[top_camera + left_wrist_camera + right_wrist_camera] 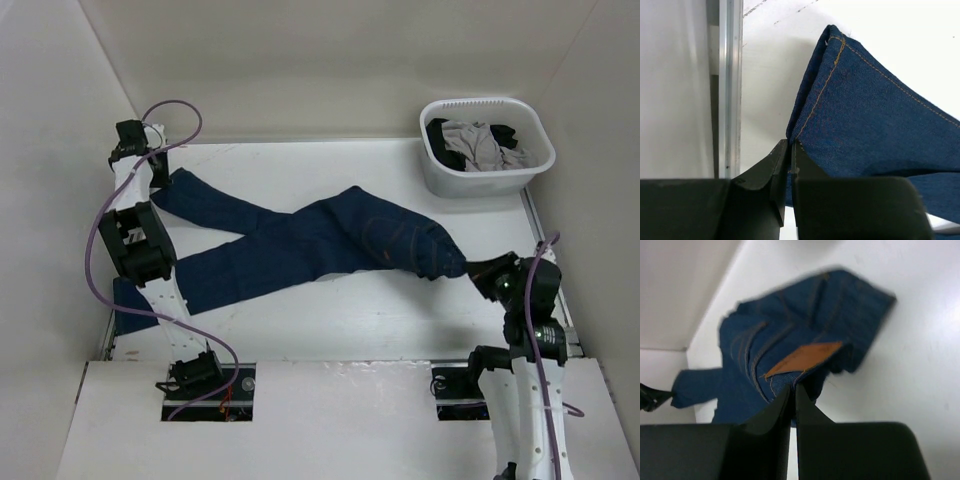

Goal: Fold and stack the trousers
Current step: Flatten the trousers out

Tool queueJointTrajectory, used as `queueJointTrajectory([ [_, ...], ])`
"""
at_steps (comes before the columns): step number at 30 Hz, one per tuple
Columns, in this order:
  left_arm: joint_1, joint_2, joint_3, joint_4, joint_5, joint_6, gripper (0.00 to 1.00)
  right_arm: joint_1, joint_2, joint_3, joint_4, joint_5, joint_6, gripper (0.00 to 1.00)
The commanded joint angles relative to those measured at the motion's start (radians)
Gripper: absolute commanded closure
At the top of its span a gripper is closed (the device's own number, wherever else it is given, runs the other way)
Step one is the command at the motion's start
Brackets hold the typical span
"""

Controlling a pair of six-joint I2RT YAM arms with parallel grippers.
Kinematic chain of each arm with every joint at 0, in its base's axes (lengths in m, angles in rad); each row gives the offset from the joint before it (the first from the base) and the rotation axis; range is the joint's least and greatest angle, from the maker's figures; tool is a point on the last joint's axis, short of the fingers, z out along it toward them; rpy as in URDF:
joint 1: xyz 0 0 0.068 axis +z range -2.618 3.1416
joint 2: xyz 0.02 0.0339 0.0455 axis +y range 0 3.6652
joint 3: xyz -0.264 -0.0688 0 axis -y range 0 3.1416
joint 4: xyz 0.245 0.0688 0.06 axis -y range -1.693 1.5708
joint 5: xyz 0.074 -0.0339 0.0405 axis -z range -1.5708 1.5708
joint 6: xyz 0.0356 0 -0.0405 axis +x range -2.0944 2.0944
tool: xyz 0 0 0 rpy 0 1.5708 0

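The dark navy trousers point(300, 240) lie spread across the table, legs running left, waist at the right. My left gripper point(160, 170) is shut on the hem of the far leg at the back left; in the left wrist view the hem with yellow stitching point(840, 100) rises from between the closed fingers point(790, 150). My right gripper point(470, 268) is shut on the waistband at the right; in the right wrist view the brown leather patch point(805, 357) sits just above the closed gripper point(792, 390). The near leg's end lies behind my left arm.
A white plastic basket point(487, 145) with grey and dark clothes stands at the back right. White walls enclose the table on the left, back and right. A metal rail point(730, 85) runs along the left wall near my left gripper.
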Motion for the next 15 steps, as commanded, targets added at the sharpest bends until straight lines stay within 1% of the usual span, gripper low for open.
queueJointTrajectory([
  [1,0.019,-0.028,-0.018,0.018,-0.003,-0.070,1.00,0.027,0.006,-0.042,-0.128,-0.101,0.099,0.94],
  [2,0.020,-0.028,-0.018,0.014,0.002,-0.072,1.00,0.051,0.026,-0.056,-0.163,-0.153,0.141,0.92],
  [4,0.019,-0.030,-0.018,0.014,0.005,-0.072,1.00,0.091,0.038,-0.075,-0.229,-0.187,0.195,0.88],
  [5,0.017,-0.033,-0.018,0.015,0.005,-0.069,1.00,0.116,0.029,-0.076,-0.267,-0.178,0.215,0.78],
  [6,0.017,-0.036,-0.018,0.018,0.005,-0.064,1.00,0.137,0.012,-0.066,-0.301,-0.153,0.224,0.56],
  [7,0.017,-0.039,-0.018,0.020,0.005,-0.061,1.00,0.154,0.002,-0.043,-0.326,-0.119,0.225,0.24],
  [8,0.017,-0.042,-0.018,0.020,0.005,-0.058,1.00,0.165,0.003,-0.008,-0.338,-0.079,0.218,0.00],
  [10,0.014,-0.045,-0.023,0.020,0.007,-0.054,1.00,0.170,0.064,0.084,-0.347,0.025,0.171,0.00],
  [12,0.005,-0.047,-0.030,0.021,0.007,-0.047,0.99,0.168,0.165,0.163,-0.321,0.171,0.113,0.00],
  [15,-0.009,-0.044,-0.032,0.024,0.007,-0.044,0.99,0.177,0.360,0.185,-0.152,0.343,0.048,0.00],
])
